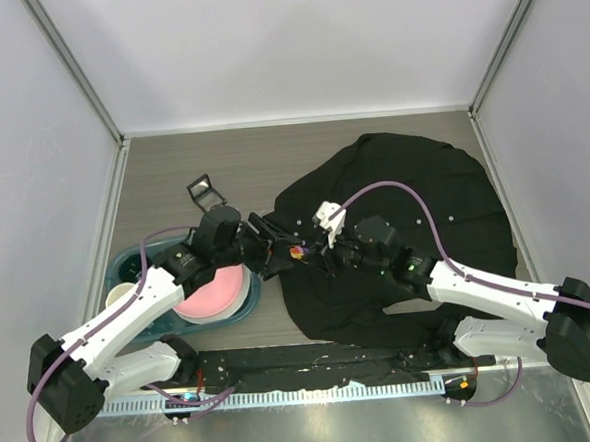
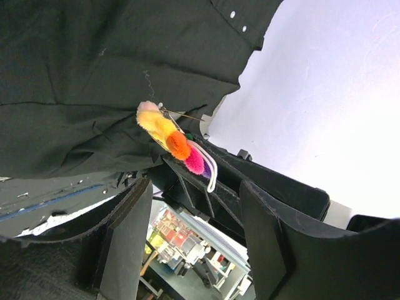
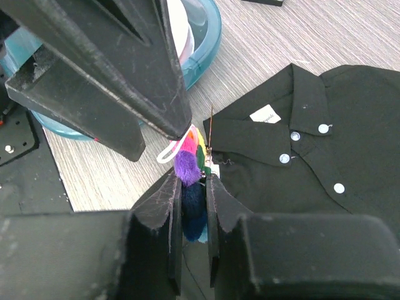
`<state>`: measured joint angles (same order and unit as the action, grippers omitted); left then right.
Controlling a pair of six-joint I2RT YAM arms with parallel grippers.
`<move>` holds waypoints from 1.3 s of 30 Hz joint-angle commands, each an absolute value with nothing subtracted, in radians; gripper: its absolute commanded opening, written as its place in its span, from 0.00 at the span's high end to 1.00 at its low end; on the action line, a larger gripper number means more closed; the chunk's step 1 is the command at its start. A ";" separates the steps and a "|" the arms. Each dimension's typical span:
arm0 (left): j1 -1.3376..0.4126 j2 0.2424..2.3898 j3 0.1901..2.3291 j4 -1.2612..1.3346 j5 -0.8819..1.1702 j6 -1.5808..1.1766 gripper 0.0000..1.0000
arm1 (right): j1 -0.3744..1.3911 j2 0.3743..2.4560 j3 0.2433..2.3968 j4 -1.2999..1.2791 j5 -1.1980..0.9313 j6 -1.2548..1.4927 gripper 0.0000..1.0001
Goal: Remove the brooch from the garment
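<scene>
Brooch (image 3: 185, 167): off the surface, clamped edge-on in the right jaws. Their fingers (image 3: 164, 219) press on its purple and blue petals, while the yellow, orange and pink petals stick out past the tips. It sits just beside the collar edge of the garment (image 3: 325, 187), which lies spread on the surface (image 3: 312, 37).

A thin pin wire (image 3: 210, 125) stands up from the brooch, bare along the length in view. Whether its foot is caught in the cloth cannot be told.

Judgement: the edge-on grip leaves the pin side exposed for the other arm.

Left jaws: open, fingers (image 2: 128, 231) well apart, nothing between them. Their tips are just beside the brooch, on the opposite side from the right jaws.

Judgement: they are placed to take the brooch from the right jaws.

A teal tray (image 1: 137, 266) sits left of the garment and is a likely drop place.

Risk: the pin snags and drags the cloth.
</scene>
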<state>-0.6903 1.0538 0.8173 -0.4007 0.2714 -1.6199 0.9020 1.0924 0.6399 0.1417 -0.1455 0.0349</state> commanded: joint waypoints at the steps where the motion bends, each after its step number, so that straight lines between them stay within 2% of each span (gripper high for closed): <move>1: -0.686 1.060 0.798 -0.318 0.295 -1.663 0.39 | 0.923 1.043 0.618 0.210 -0.097 -0.038 0.99; 4: -0.686 1.084 0.796 -0.282 0.308 -1.663 0.41 | 0.928 1.026 0.614 0.209 -0.091 -0.057 0.99; 6: -0.686 1.121 0.802 -0.246 0.339 -1.658 0.46 | 0.931 1.023 0.615 0.210 -0.081 -0.063 0.99; 15: -0.687 1.161 0.821 -0.219 0.347 -1.608 0.83 | 0.956 1.025 0.630 0.198 -0.055 -0.069 0.98; 16: -0.687 1.158 0.821 -0.224 0.333 -1.600 0.85 | 0.956 1.029 0.641 0.186 -0.039 -0.061 0.97; 19: -0.687 1.154 0.824 -0.233 0.321 -1.548 0.97 | 0.957 1.028 0.664 0.137 -0.003 -0.006 0.83; 20: -0.687 1.155 0.819 -0.230 0.318 -1.516 1.00 | 0.957 1.026 0.670 0.102 0.042 -0.002 0.71; 23: -0.687 1.154 0.813 -0.207 0.311 -1.433 1.00 | 0.957 1.011 0.689 0.019 0.072 0.102 0.54; 26: -0.687 1.138 0.801 -0.180 0.308 -1.347 1.00 | 0.957 0.976 0.689 -0.066 0.075 0.181 0.45; 33: -0.687 1.075 0.784 -0.178 0.262 -1.134 1.00 | 0.957 0.818 0.666 -0.201 0.097 0.349 0.34; 39: -0.687 1.055 0.779 -0.131 0.317 -0.997 1.00 | 0.957 0.684 0.620 -0.224 0.109 0.439 0.28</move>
<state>-0.6907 1.0782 0.7887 -0.2203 0.2794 -1.1389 0.9546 0.7368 0.6331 -0.2016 0.0795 0.3408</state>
